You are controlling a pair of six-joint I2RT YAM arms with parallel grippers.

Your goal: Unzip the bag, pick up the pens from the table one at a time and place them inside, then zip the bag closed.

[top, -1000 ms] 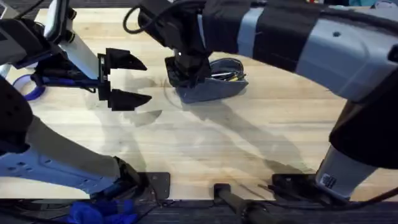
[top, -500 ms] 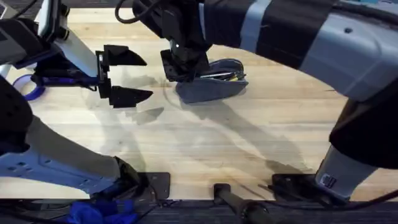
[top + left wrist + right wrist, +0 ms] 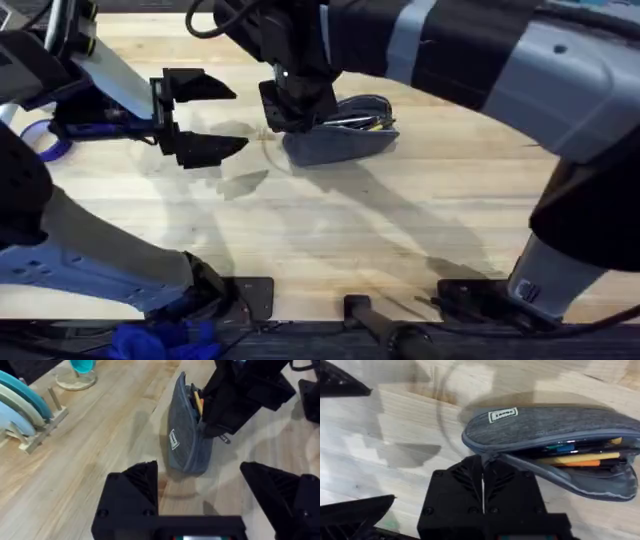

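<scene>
I see the left gripper hovering above the table with fingers spread wide, holding nothing. Beyond it, the bag stands unzipped at mid-table with pens inside. The right gripper sits at the bag's left end, fingers pressed together at the zipper edge.

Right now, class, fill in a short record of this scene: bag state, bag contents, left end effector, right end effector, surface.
bag state: the bag stands upright, zipper open
bag contents: pens lie inside, yellow and orange among them
left end effector: the left end effector is open, empty, beside the bag
right end effector: the right end effector is shut at the bag's zipper end
surface: wooden table
</scene>
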